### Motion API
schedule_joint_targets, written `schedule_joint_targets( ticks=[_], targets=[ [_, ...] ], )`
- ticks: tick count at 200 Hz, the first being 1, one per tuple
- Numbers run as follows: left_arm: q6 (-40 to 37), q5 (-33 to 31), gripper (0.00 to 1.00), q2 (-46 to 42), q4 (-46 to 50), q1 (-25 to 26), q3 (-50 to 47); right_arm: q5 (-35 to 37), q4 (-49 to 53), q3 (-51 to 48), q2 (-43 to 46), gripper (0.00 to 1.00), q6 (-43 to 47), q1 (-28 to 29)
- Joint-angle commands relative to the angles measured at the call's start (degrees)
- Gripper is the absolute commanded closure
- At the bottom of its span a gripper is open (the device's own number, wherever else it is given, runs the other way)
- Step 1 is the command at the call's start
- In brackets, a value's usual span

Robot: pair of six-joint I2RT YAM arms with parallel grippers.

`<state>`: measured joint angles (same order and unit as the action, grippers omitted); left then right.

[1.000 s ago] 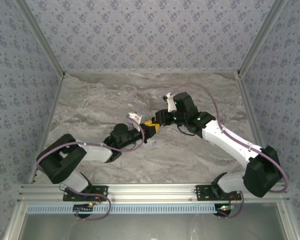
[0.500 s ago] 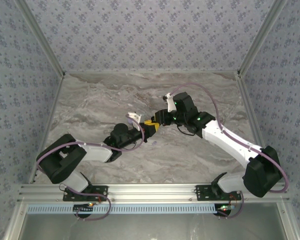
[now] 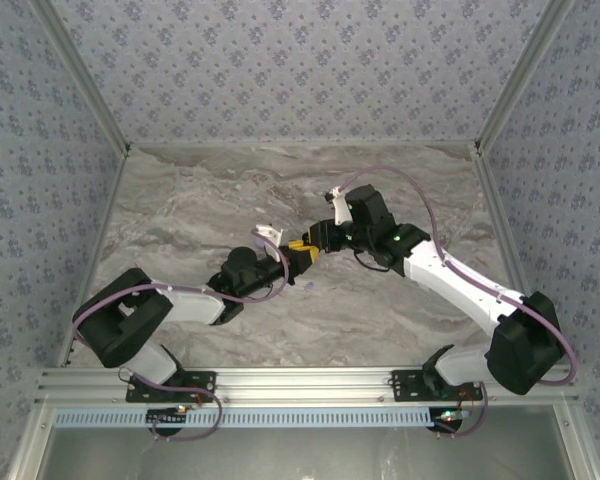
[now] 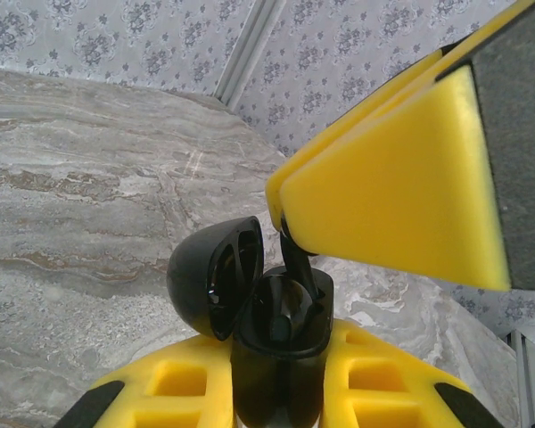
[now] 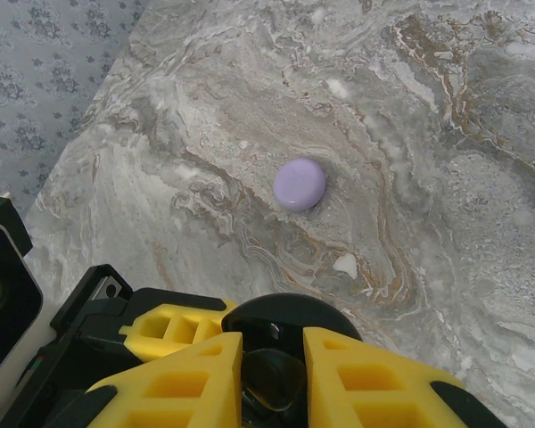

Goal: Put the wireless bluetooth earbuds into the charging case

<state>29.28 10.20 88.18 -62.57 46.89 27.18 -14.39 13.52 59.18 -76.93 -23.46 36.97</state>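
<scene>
Left arm reaches in from the near-left corner over the grey veined marble table (image 3: 200, 200). The left gripper (image 3: 298, 257) sits at table centre, its yellow fingers (image 4: 174, 379) clamped on the round black glossy charging case (image 4: 281, 325).

Case is upright between the pads. Its domed hinged lid (image 4: 212, 278) is swung open and tilted to the left of the body in the left wrist view.

Right gripper (image 3: 317, 247) meets the left one tip to tip, coming from the near right. In the left wrist view its yellow finger (image 4: 383, 187) hangs above and right of the open case.

Its jaws are drawn close on a small black stemmed earbud (image 4: 296, 257). The bud's lower end sits in the case opening, touching the rim area; how deep it is seated cannot be told.

Right wrist view: right gripper (image 5: 272, 361) has the dark bud between its pads, directly over the black case.

Beyond it a pale purple round case (image 5: 299, 185) lies closed on bare marble, well apart from both grippers.
</scene>
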Motion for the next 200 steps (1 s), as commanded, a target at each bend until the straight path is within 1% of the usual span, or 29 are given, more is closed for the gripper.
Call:
schedule_joint_targets(
  ticks=[1, 70, 105, 175, 200],
  targets=[
    [0.62, -1.03, 0.85, -1.82, -0.38, 0.30, 1.65, -0.96, 1.19, -0.01, 0.17, 0.77, 1.23, 0.75],
    [0.17, -1.58, 0.85, -2.86, 0.66, 0.26, 1.83, -0.58, 2.46, 0.24, 0.23, 0.76, 2.04, 1.09],
    [-0.09, -1.27, 0.85, -2.88, 0.79, 0.27, 1.87, -0.29, 2.66, 0.19, 0.20, 0.73, 2.28, 1.25],
    [-0.71, -1.04, 0.85, -3.06, 1.40, 0.26, 1.69, 0.68, 3.58, 0.68, 0.29, 0.61, 2.46, 1.21],
    [-1.11, -0.97, 0.85, -3.16, 1.67, 0.23, 1.64, 1.24, 4.03, 0.85, 0.47, 0.59, 2.46, 1.20]
  ],
)
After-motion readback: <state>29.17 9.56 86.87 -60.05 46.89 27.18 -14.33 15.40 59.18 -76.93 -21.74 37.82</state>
